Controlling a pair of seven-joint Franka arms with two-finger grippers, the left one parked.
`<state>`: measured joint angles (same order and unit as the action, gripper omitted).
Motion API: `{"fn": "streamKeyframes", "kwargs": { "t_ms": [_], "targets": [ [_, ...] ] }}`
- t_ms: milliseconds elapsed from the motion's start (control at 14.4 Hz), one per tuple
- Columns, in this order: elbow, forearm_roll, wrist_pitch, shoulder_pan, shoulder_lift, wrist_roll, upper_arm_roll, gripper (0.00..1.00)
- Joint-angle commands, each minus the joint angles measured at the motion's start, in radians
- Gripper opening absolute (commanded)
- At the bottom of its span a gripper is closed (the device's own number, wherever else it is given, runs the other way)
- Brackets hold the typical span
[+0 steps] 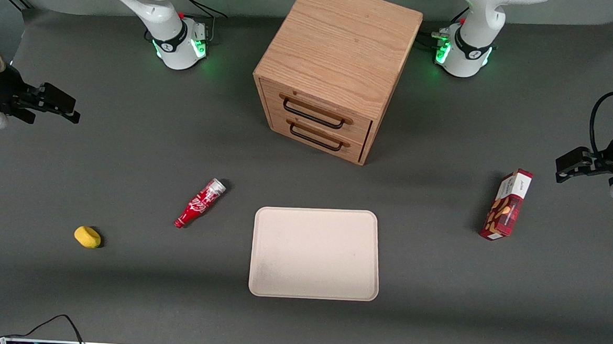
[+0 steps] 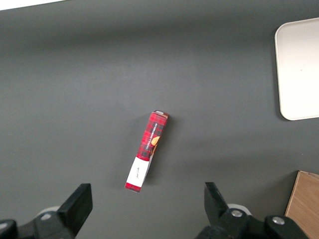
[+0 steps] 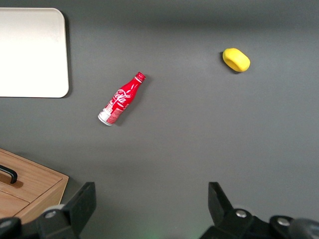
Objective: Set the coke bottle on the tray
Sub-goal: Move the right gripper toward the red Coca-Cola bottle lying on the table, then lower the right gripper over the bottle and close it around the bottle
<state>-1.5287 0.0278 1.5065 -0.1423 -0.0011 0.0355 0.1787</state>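
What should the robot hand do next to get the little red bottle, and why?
Probably move over and come down above the coke bottle. It lies on its side on the table, beside the tray but not on it. The gripper is open, up in the air toward the working arm's end of the table, holding nothing, so it must reach the bottle first.

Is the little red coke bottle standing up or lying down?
Lying down. The coke bottle rests on its side on the table, beside the tray, not on it. The open gripper waits far away.

coke bottle [image 1: 200, 202]: glossy | tray [image 1: 315, 253]: matt, smooth | cabinet [image 1: 333, 68]: grained wood
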Motion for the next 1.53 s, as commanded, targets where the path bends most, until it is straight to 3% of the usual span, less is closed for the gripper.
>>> {"fn": "streamKeyframes", "kwargs": {
  "t_ms": [0, 348, 557, 974, 1461],
  "targets": [
    [0.004, 0.007, -0.019, 0.004, -0.004, 0.023, -0.002, 1.0],
    [-0.014, 0.029, 0.0, 0.013, 0.021, 0.055, -0.002, 1.0],
    [-0.077, 0.061, 0.081, 0.061, 0.039, 0.289, 0.005, 1.0],
    [-0.146, 0.055, 0.256, 0.173, 0.216, 0.706, 0.015, 1.0],
    [-0.396, 0.049, 0.668, 0.211, 0.317, 0.875, 0.016, 1.0]
  ]
}}
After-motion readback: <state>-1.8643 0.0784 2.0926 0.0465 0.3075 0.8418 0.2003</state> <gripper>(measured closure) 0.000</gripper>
